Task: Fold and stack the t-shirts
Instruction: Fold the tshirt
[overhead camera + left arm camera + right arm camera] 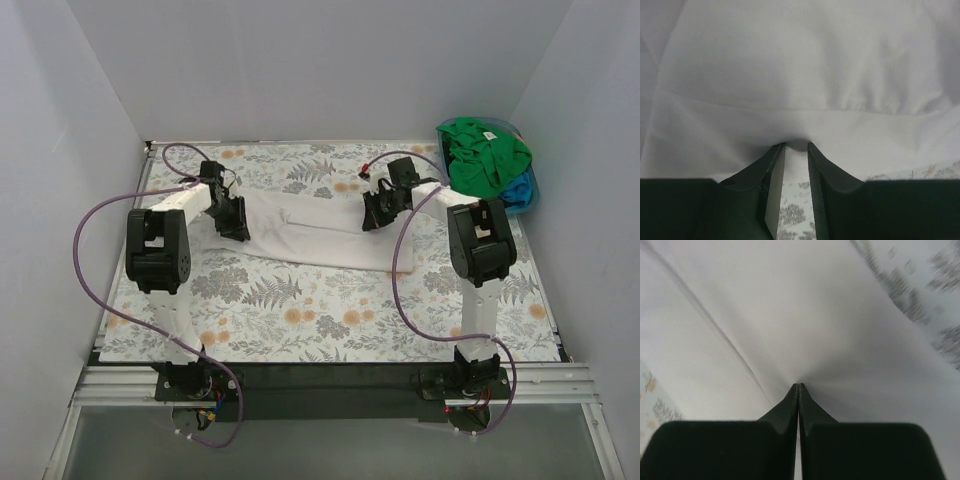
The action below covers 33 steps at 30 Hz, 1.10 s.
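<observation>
Folding explains the pose: right hand (pixel 798 385) clenches one end of the white t-shirt (pixel 305 235), left hand is part open over the opposite end, and the shirt lies stretched over the middle of the tabletop (pixel 300 310), likely for a clean fold, while the green t-shirt (pixel 482 152) and blue t-shirt (pixel 522 190) wait far right.

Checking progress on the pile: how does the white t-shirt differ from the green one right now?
The white t-shirt lies stretched out across the floral table cloth; the green t-shirt sits crumpled in a heap at the far right corner. The right gripper pinches an end of the white t-shirt, and the left gripper is part open over the other end; no gripper touches the green t-shirt. Both are plain fabric.
</observation>
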### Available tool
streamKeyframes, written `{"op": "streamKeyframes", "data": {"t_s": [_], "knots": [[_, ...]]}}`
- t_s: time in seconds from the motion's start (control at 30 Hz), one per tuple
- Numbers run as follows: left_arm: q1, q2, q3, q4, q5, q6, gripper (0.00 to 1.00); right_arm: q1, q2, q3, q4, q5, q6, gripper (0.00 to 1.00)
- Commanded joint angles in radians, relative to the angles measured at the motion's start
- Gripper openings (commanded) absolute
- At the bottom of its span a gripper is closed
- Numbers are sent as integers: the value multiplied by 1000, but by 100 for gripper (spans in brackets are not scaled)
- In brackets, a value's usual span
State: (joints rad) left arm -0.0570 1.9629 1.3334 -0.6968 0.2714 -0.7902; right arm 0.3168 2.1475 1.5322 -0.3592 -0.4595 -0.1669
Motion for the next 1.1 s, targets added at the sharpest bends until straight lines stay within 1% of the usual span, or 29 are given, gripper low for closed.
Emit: {"op": "streamKeyframes", "data": {"t_s": [0.0,0.03,0.07,0.1,0.13,0.17,0.2,0.27,0.3,0.37,0.4,0.47,0.5,0.53,0.57,0.6,0.63,0.77,0.83,0.9,0.97,1.0,1.07], "knots": [[13,163,157,33,-43,68,25,25,-98,-244,-87,-66,-6,1],[11,203,296,4,-22,101,25,60,-132,-294,-81,-89,-3,1],[6,287,370,-10,-5,117,25,86,-202,-340,-72,-122,-2,1],[-18,328,447,-24,2,137,25,112,-237,-430,-67,-231,0,1],[-36,367,549,-42,8,160,25,146,-273,-463,-69,-293,-3,1],[-68,440,725,-93,40,202,25,221,-343,-487,-72,-348,-5,1],[-82,461,819,-110,69,210,26,257,-378,-498,-73,-439,-16,1],[-101,484,968,-116,84,218,30,304,-458,-483,-70,-482,-17,1],[-109,461,977,-106,92,217,31,303,-472,-465,-69,-478,-13,1],[-107,406,933,-38,100,206,33,285,-488,-391,-72,-443,-16,1],[-107,324,837,-11,91,189,33,274,-486,-368,-67,-386,-22,3],[-106,233,703,69,103,172,33,239,-453,-301,-67,-346,-26,3],[-106,190,569,94,109,157,33,223,-434,-276,-66,-306,-23,3],[-106,107,512,133,123,146,33,196,-411,-250,-61,-289,-5,3],[-104,73,462,146,132,138,33,183,-361,-188,-57,-272,6,3],[-103,42,363,163,141,120,33,173,-335,-155,-55,-251,18,3],[-101,-14,327,180,150,112,33,157,-309,-118,-47,-237,29,3],[-64,-91,178,177,186,91,33,145,-165,66,-17,-197,121,3],[-43,-108,106,169,192,97,33,145,-123,109,8,-214,159,4],[-9,-131,64,171,213,108,33,146,-62,143,70,-238,252,6],[12,-147,24,177,213,115,33,149,1,187,136,-242,300,6],[17,-148,17,181,216,114,33,151,20,203,153,-240,340,7],[23,-145,7,189,221,109,33,154,76,255,181,-229,366,8]]}}
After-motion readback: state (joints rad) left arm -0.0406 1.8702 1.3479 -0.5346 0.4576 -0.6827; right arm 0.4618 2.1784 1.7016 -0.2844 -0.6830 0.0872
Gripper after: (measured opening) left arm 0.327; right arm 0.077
